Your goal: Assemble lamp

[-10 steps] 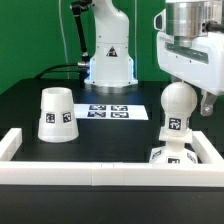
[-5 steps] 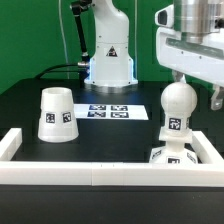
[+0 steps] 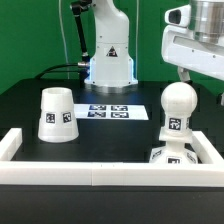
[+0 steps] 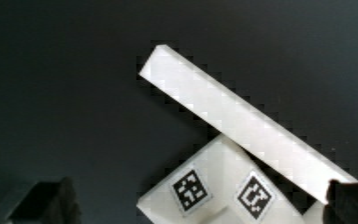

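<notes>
A white plastic ball-headed bulb (image 3: 176,112) stands upright on the flat square white base (image 3: 172,157) near the front right corner of the black desk (image 3: 110,135), just inside the long white border rail (image 3: 100,176). The white tapered cup-like shade (image 3: 55,114) sits mouth-down toward the desk's left edge, well apart from the bulb. The flat white marker board (image 3: 109,112) lies near the desk's back edge. The robot's tool (image 3: 205,85) hangs above the bulb, clear of it and grasping nothing; its fingers are open.
</notes>
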